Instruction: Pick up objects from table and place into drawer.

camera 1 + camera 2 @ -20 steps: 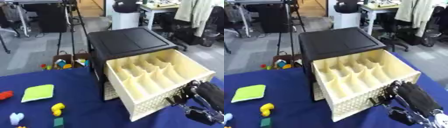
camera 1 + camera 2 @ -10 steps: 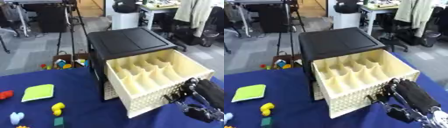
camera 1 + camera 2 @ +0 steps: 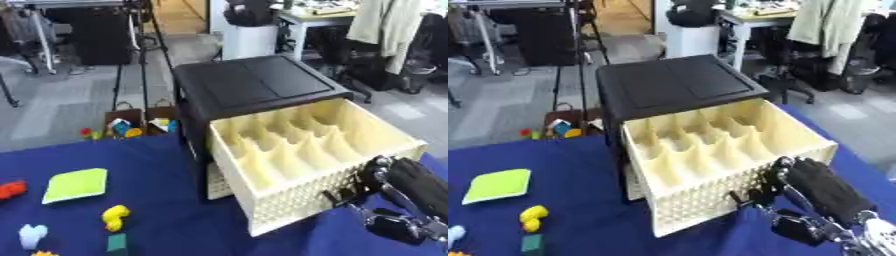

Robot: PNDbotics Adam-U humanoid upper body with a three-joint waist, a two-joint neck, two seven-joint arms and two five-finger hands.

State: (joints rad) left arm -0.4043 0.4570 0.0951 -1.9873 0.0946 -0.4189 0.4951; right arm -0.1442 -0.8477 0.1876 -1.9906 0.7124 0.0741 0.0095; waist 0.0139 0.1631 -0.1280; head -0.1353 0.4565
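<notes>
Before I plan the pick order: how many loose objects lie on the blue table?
At least 5, all left of the drawer: green pad, red piece, yellow piece, pale piece, dark green block. Another may sit at the bottom edge.

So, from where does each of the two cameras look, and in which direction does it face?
Left eye view: in the robot's head, facing down and forward at the open drawer on the blue table; the right hand shows at lower right.
Right eye view: beside it in the head, facing the same way; the same hand at the drawer front.
Both share the black cabinet, green pad, yellow toy and the office behind.
</notes>
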